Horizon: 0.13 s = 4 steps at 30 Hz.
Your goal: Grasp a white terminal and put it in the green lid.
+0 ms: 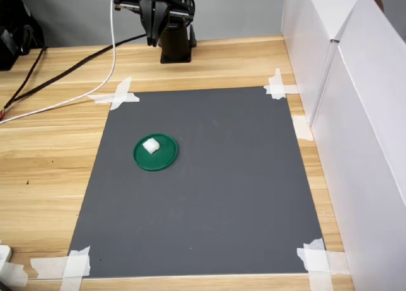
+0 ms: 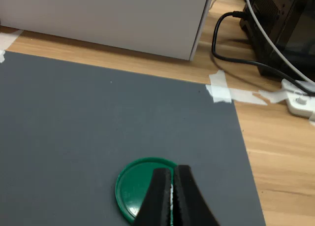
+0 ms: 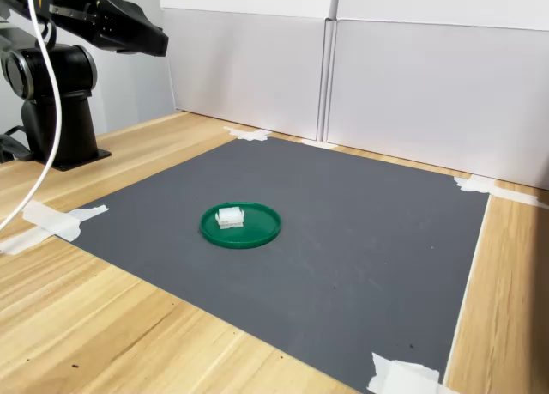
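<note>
Grey mat [image 1: 209, 196] taped to wooden desk [image 1: 44, 177], white panels behind. White terminal [image 1: 151, 146] sat inside green lid [image 1: 166, 159], off-centre toward rim, so placement looked done. Gripper [image 2: 172, 196] hung clear of lid, jaws nearly closed, holding nothing, probably retracted to leave lid undisturbed.

No legible text, label, brand, number or sign appears in any view.

Surfaces checked, all unmarked:
- flat round dark-green plastic lid [image 1: 156, 153], plain.
- small white blocky plastic terminal [image 3: 229, 216] lying in the lid, plain.
- dark grey rectangular mat [image 1: 216, 189], plain.
- white tape strips [image 1: 115, 97] at the mat corners, plain.
- white panel walls [image 3: 412, 85], plain.
- black robot arm base [image 1: 175, 44], no marking discernible.
- black box with cables [image 2: 280, 24] in the wrist view, nothing readable.
</note>
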{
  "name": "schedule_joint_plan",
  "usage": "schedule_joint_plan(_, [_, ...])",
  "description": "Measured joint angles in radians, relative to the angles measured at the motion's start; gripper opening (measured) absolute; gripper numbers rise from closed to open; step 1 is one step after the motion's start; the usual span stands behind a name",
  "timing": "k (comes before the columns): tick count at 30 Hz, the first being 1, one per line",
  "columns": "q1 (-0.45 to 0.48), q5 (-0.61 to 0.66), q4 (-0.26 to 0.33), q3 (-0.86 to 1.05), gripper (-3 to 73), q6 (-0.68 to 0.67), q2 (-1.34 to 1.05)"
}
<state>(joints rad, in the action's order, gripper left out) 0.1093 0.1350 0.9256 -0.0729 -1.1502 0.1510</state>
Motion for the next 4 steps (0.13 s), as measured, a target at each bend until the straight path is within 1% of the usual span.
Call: schedule_joint_plan(4, [0.000, 0.000, 0.000, 0.006, -1.5, 0.000, -0.033])
